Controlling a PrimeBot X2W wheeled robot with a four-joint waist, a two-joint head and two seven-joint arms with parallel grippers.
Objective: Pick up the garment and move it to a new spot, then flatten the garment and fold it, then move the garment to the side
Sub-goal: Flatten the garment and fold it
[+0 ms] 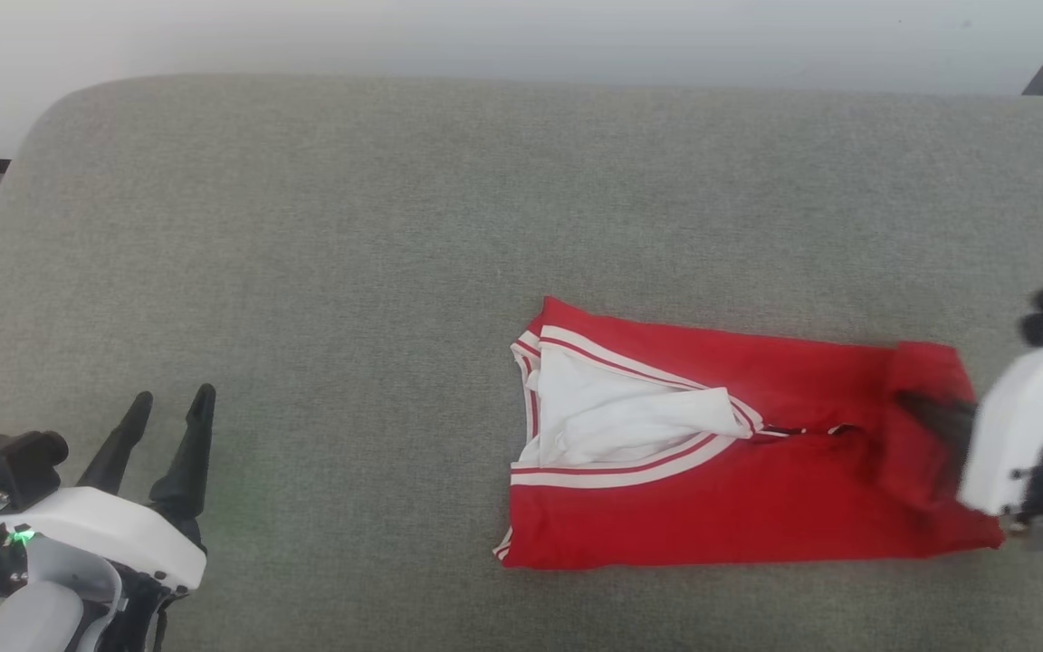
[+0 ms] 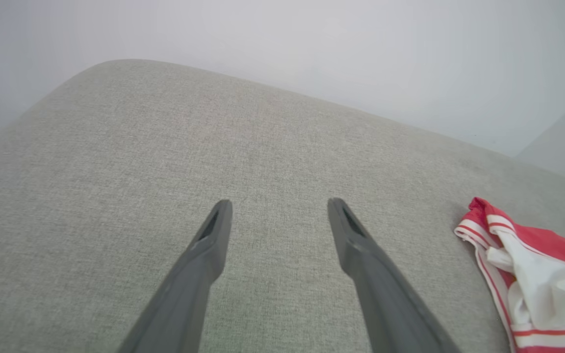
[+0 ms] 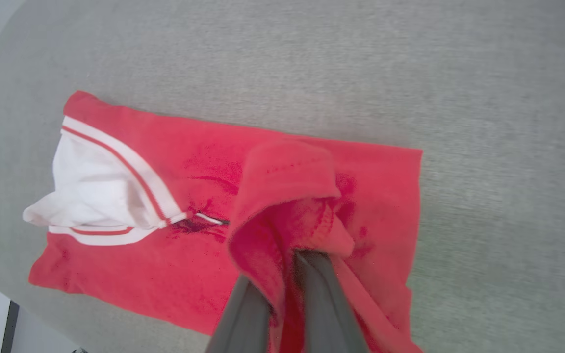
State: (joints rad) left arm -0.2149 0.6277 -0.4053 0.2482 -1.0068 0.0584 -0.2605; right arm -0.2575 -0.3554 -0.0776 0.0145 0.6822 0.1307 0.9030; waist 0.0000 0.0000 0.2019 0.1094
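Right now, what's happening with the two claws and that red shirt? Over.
Right gripper shut on the raised end of the folded red jersey. Left gripper open over bare grey cushion, apart from it. Nothing seen blocking.

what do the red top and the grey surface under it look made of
The garment: soft matte knit, probably jersey; it bunches and drapes where the right hand pinches it. The grey surface: woven upholstery cloth, with fine speckled weave and a rounded corner.

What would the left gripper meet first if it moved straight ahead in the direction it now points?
Likely only the bare grey cushion; the garment lies right of the line of the left gripper. Depth is unclear.
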